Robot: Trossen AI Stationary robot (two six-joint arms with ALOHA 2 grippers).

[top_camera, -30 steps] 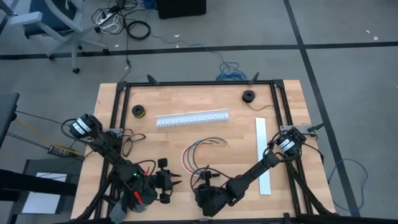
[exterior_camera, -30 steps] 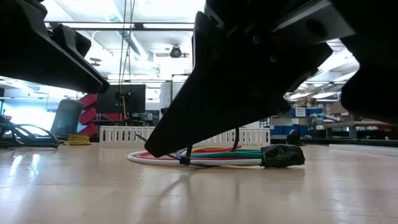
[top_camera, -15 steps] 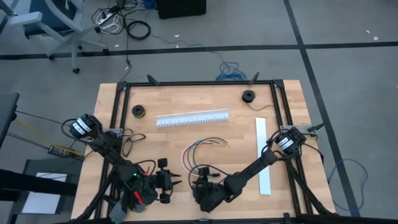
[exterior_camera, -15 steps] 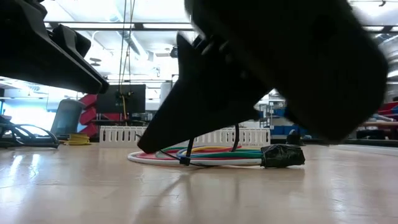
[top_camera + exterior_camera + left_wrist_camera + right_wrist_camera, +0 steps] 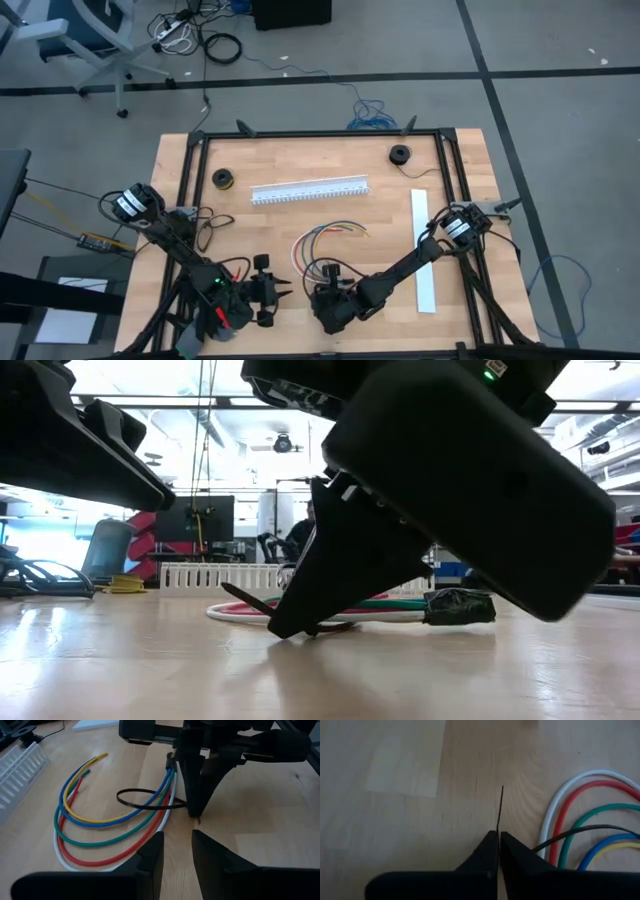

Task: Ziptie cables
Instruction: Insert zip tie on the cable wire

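my right pincer (image 5: 497, 840) is down at the near edge of the table (image 5: 330, 160), fingers pinched together on the thin black tail of a zip tie (image 5: 150, 800). my left pincer (image 5: 176, 851) waits near left, slightly apart. the cables (image 5: 322, 240) curve just beyond, mid-table.

On the table (image 5: 200, 190), the cables (image 5: 318, 243) curve in a loop near the centre, with a zip tie (image 5: 150, 800) circling the bundle. Behind them, toward the far edge, lies a slotted channel (image 5: 309, 190), flanked by 2 small spools: 1 spool (image 5: 222, 178) far left, the other spool (image 5: 400, 154) far right. A flat strip (image 5: 423, 248) lies right of the cables. The right gripper (image 5: 325, 277) stands at the near end of the loop, pinching the tie's tail; the left gripper (image 5: 283, 291) sits just left of it, apart from the cables.
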